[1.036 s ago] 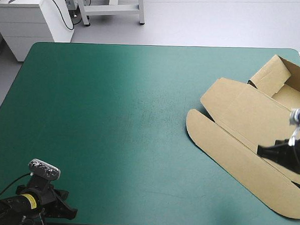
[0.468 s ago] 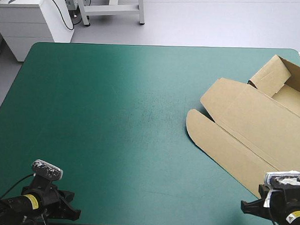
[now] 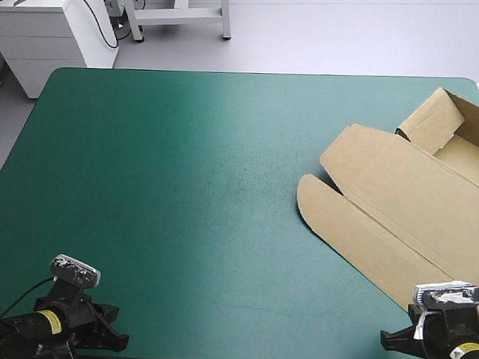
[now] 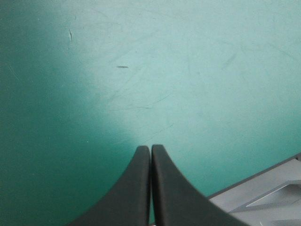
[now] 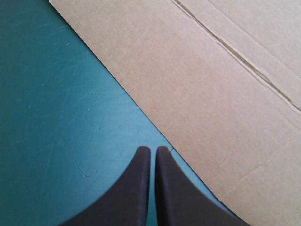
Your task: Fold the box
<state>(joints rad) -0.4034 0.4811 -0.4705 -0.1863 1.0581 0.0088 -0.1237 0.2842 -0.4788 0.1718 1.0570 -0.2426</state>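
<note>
The brown box (image 3: 397,202) lies at the table's right side. Its long lid flap is flat, pointing toward the near right corner, and its walls are partly raised at the far right. My right gripper (image 3: 390,339) sits low at the near right corner, shut and holding nothing, just off the flap's near edge. In the right wrist view its tips (image 5: 153,149) rest over the teal-green cover, with the brown box's board (image 5: 211,84) just ahead and to one side. My left gripper (image 3: 112,338) is shut at the near left corner, and its tips (image 4: 151,147) are over bare cover.
The teal-green cover (image 3: 183,185) stretches between the two grippers. The table's near edge (image 4: 256,186) runs close beside the left gripper. The box's raised walls (image 3: 453,117) reach the table's right edge.
My right arm has pulled back off the box's lid flap to the near right corner and has settled much lower. The left arm has hardly moved. The box lies as before.
</note>
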